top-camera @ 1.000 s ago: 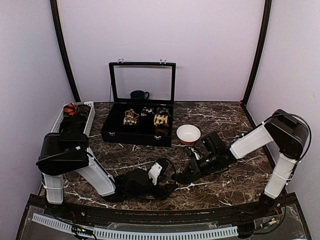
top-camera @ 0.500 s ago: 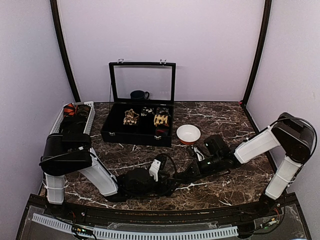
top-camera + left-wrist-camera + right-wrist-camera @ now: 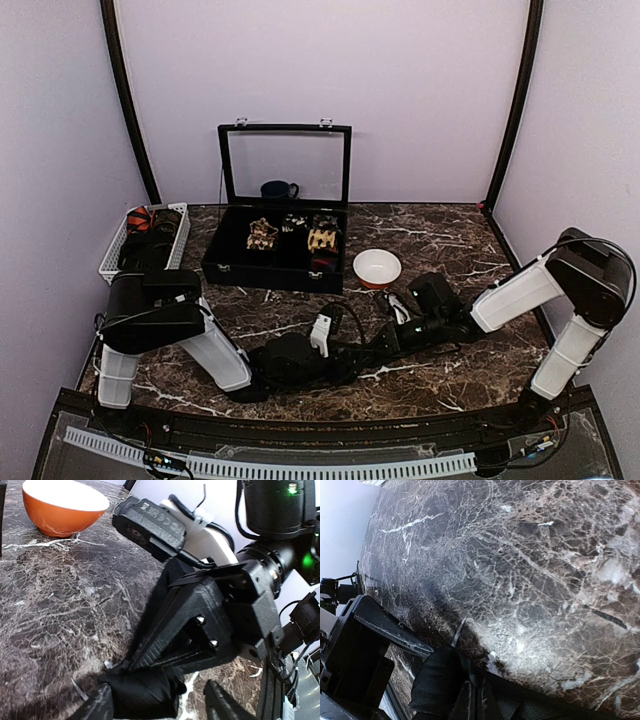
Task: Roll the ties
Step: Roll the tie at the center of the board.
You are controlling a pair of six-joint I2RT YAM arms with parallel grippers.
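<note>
Pinching the black tie [image 3: 142,697] at the near middle of the counter [image 3: 55,600], the right pincer [image 3: 120,667] is clamped shut on its rolled end. The left pincer [image 3: 155,707] straddles that roll, fingers [image 3: 95,707] parted: one just beside the cloth, the other a little apart.

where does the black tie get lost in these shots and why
Left wrist view: the black tie roll is close and clear, weave visible. Top external view: it blends into the dark marble table, edges barely separable. Right wrist view: tilted frame, bright sheen on the marble, near fabric blurred.
</note>
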